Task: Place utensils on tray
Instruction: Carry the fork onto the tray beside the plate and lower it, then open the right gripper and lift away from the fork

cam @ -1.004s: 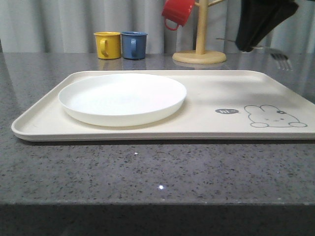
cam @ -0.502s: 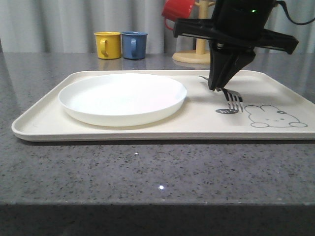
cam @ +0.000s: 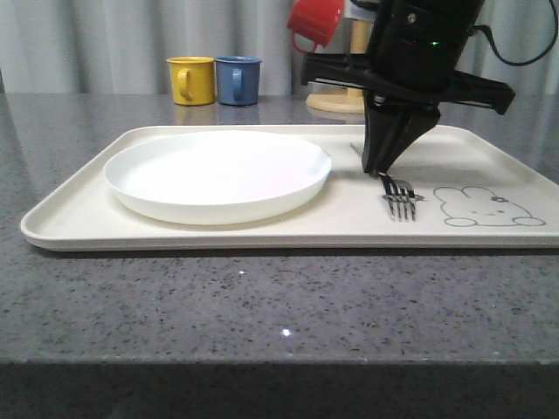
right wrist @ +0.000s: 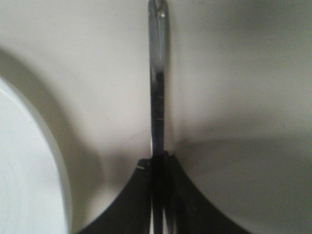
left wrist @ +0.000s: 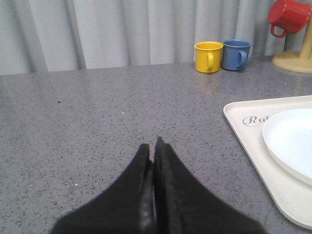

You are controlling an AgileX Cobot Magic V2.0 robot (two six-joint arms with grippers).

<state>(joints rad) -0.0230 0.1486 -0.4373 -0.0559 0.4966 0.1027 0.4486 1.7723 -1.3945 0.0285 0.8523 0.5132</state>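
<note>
Your right gripper (cam: 379,171) has come lower than half a second ago and stays clamped on the fork (cam: 398,197), whose tines now rest on the tray (cam: 262,229) between the plate (cam: 217,175) and the rabbit drawing (cam: 486,208), no longer hanging above it. Your left gripper (left wrist: 153,148) sits pressed closed, empty, over bare counter (left wrist: 97,117)
</note>
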